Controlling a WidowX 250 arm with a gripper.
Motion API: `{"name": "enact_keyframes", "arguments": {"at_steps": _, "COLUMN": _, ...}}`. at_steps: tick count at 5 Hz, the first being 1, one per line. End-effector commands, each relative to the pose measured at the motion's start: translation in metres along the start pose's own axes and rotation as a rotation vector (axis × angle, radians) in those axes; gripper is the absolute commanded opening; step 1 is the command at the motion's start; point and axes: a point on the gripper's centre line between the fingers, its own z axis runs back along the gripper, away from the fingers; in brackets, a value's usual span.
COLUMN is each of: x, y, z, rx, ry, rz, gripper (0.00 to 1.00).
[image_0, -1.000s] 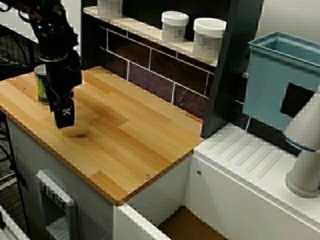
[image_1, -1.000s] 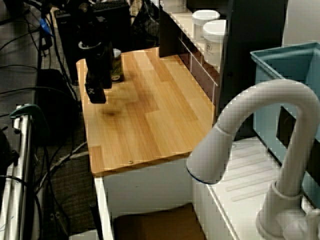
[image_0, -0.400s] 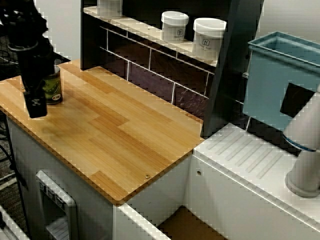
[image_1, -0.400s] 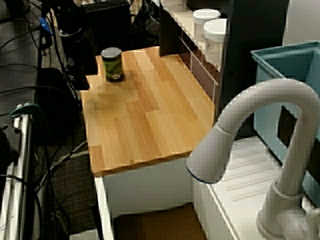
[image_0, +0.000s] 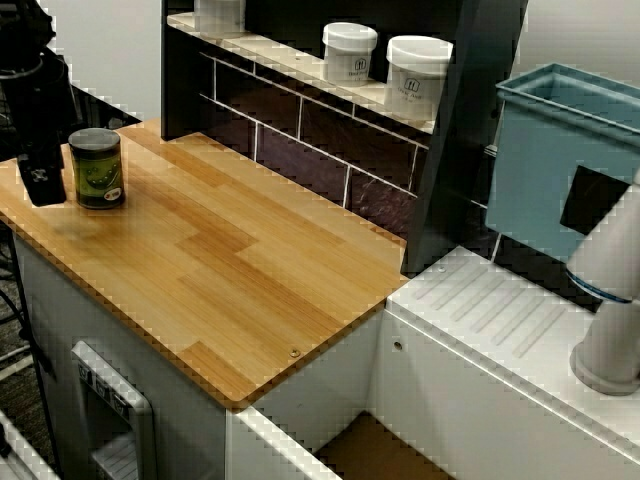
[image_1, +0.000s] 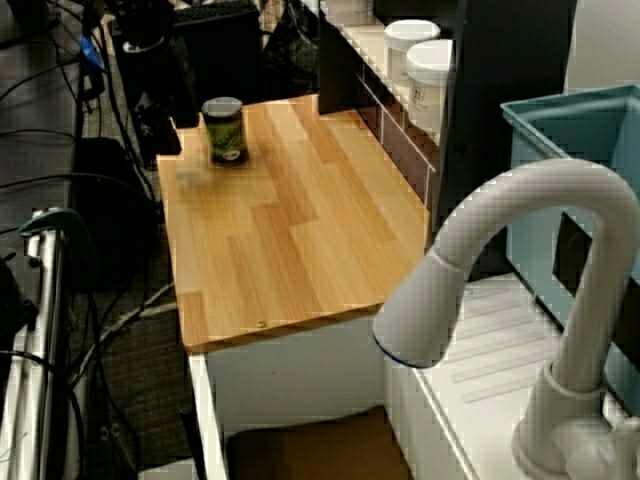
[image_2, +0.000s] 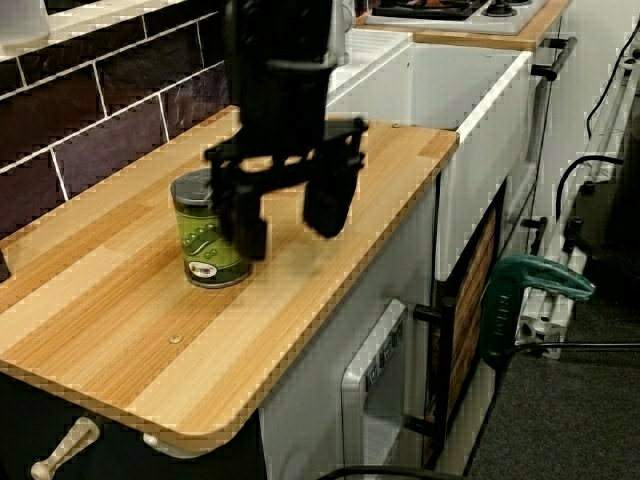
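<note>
Just left of the green can (image_0: 97, 168), the gripper (image_0: 40, 187) is hanging at the edge of the wooden counter (image_0: 250, 260), having withdrawn leftward from in front of the can since a second ago. Its jaws are standing apart, holding nothing. The can is standing upright, unmoved, now uncovered. White jars (image_0: 350, 52) are sitting well to its right.

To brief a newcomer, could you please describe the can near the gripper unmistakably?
On the wooden counter, at the end far from the faucet, a small can stands upright beside the black gripper. It is green with a dark lid, unlike the white jars on the shelf.
</note>
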Motion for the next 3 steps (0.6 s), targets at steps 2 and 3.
{"name": "enact_keyframes", "arguments": {"at_steps": 2, "x": 0.003, "y": 0.044, "z": 0.002, "rx": -0.059, "ry": -0.047, "rz": -0.208, "gripper": 1.0}}
{"name": "enact_keyframes", "arguments": {"at_steps": 3, "x": 0.008, "y": 0.033, "z": 0.002, "rx": -0.106, "ry": -0.052, "rz": -0.27, "gripper": 1.0}}
